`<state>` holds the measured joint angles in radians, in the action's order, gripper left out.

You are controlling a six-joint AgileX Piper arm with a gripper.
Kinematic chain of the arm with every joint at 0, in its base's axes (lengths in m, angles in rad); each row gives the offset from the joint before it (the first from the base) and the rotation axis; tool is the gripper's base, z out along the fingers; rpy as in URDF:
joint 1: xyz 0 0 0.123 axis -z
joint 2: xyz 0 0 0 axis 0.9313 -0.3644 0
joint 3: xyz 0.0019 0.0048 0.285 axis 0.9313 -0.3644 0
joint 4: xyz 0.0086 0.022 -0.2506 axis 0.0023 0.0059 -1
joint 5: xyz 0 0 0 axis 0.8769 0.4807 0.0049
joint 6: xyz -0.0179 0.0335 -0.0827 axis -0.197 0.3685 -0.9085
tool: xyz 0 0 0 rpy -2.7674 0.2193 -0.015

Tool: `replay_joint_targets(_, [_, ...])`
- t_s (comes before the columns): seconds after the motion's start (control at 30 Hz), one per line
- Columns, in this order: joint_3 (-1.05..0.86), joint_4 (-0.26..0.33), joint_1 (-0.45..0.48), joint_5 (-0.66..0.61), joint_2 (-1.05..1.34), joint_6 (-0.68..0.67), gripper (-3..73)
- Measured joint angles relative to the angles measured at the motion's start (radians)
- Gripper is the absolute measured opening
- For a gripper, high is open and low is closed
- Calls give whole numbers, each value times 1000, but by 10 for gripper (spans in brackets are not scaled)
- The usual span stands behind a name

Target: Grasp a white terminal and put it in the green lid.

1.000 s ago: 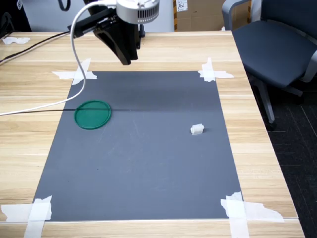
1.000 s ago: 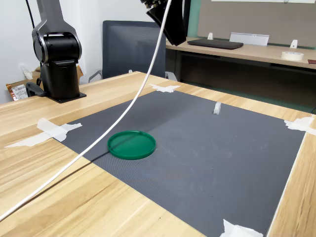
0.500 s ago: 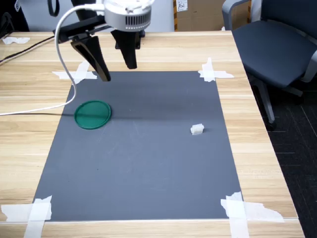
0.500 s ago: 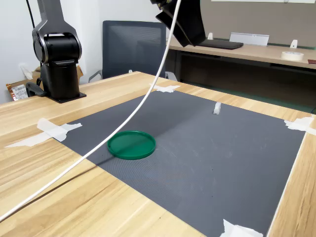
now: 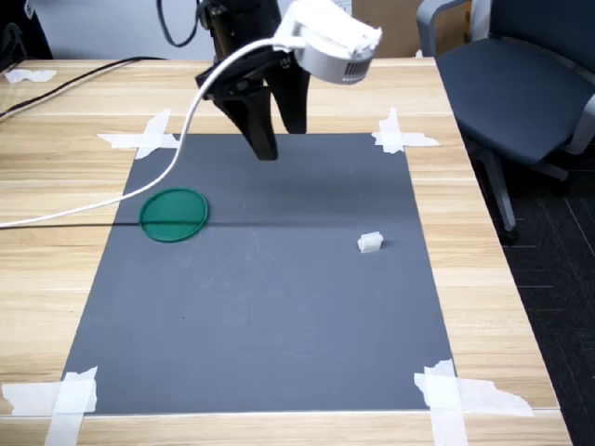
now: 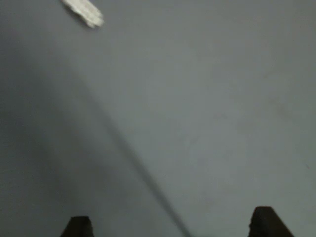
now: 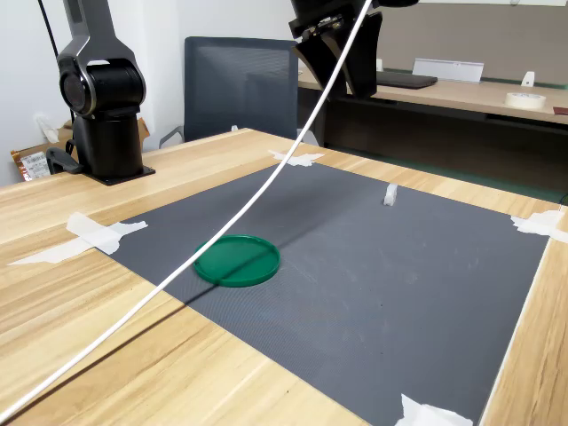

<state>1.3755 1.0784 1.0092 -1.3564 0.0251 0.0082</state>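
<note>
Overhead, gripper point(image 5: 282, 139) hanging above the far edge of the dark grey mat point(image 5: 270, 307), fingers spread apart with nothing between them; two dark fingertips point(image 6: 79, 226) just visible in the wrist view, well separated, bare mat between. Pointing downward, clear of the surface in both exterior views.

White terminal point(image 5: 370, 242) lying on the mat toward the first exterior view's right, about midway between near and far edges, well apart from the gripper. Same small block seen in the second exterior view point(image 7: 390, 195) far back on the mat. Pale blurred smear point(image 6: 83, 12) in the wrist view, too soft to identify.

Green lid point(image 5: 174, 215) flat on the mat near its left edge in the first exterior view, open side up, nothing inside; in the second exterior view point(image 7: 237, 260) sitting toward the near left part of the mat. Lid and terminal well apart, bare mat between them.

White cable point(image 5: 181, 149) trailing from the wrist, crossing over the lid's far side in the first exterior view and running off over the wooden table point(image 5: 56, 269). Tape strips point(image 5: 400, 137) holding the mat corners. Arm base point(image 7: 105, 98) standing on the table at the second exterior view's left. Office chair point(image 5: 521, 84) beside the table at the first exterior view's right.
</note>
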Motion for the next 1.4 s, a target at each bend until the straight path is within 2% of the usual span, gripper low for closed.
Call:
replay_joint_targets(0.17, [156,-4,-53,-120,-65,44,612])
replay_joint_targets(0.23, [240,-25,-83,-168,-97,83,612])
replay_joint_targets(0.33, [331,-96,-143,-224,-144,119,612])
replay_joint_targets(0.47, [362,-204,-223,-259,-213,134,612])
replay_joint_targets(0.53, [362,-227,-249,-271,-249,136,612])
replay_joint_targets(0.73, [362,-227,-265,-234,-321,123,612])
replay_joint_targets(0.87, [362,-217,-265,-206,-357,50,612])
replay_joint_targets(1.13, [363,-156,-266,-197,-424,-103,612])
replay_joint_targets(1.33, [364,-157,-268,-171,-467,-110,606])
replay_joint_targets(1.4, [364,-178,-278,-152,-478,-83,594])
